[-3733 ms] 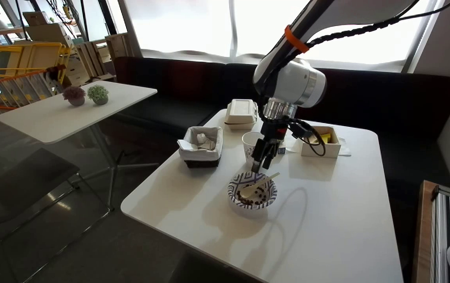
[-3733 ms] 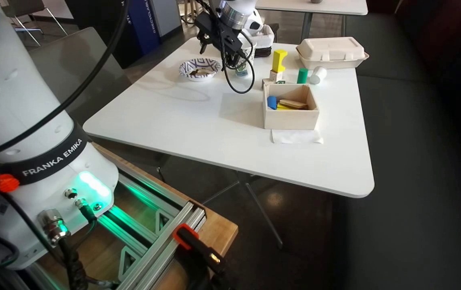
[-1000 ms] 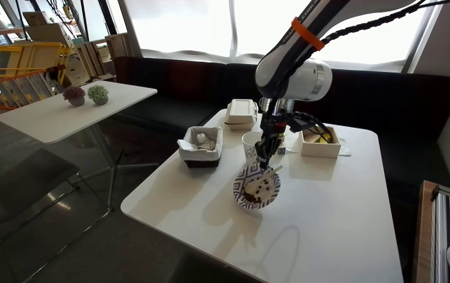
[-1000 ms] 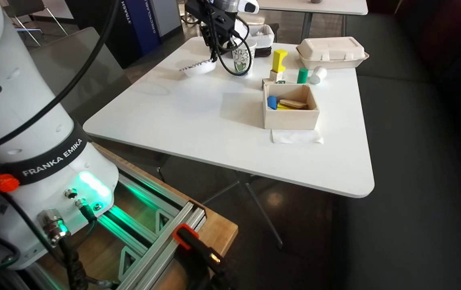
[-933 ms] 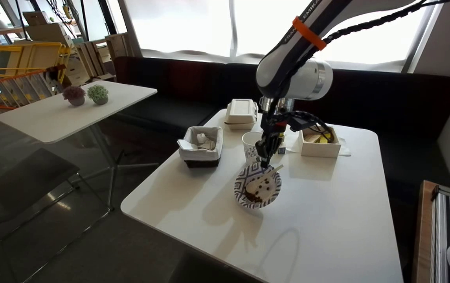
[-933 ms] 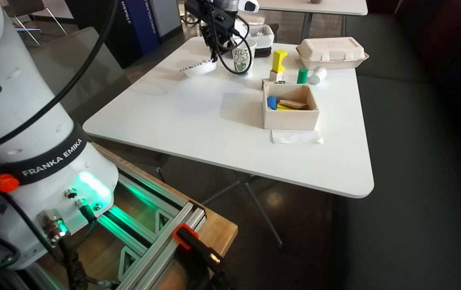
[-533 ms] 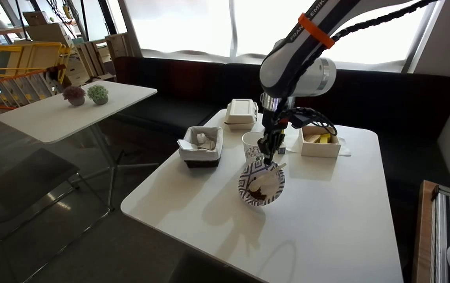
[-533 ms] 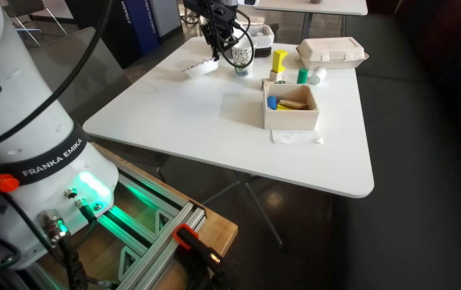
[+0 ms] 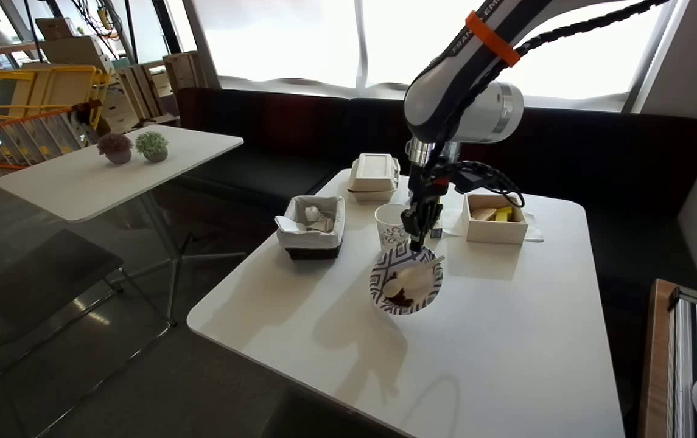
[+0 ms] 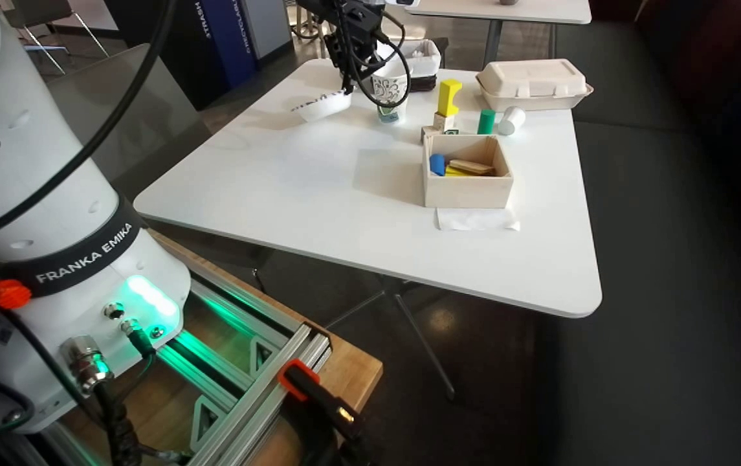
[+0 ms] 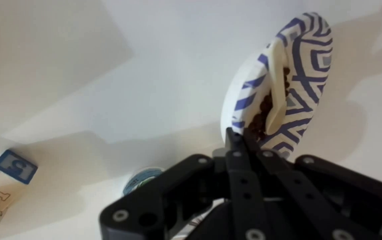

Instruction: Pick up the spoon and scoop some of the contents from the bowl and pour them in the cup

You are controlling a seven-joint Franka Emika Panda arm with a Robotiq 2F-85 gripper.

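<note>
My gripper is shut on the rim of the blue-and-white patterned bowl, at the side near the cup. The bowl hangs tilted with the gripped side high; in an exterior view its white outside shows. Whether its low side touches the table is hard to tell. Inside lies the pale spoon, its handle over the rim. The contents, dark brown bits, are heaped at the low side, partly behind the spoon. Right behind the gripper stands the cup, white paper with a printed pattern, upright.
A lined bin and a closed takeaway box stand farther back. A wooden box holds blocks. Near it are a yellow-topped block stack, a green cylinder and a white cylinder. The gripper's cable loops past the cup.
Earlier the gripper stood open above the level bowl; now it is shut on the rim. Over the last second the bowl has moved up and cupward, and the bits have slid together.
</note>
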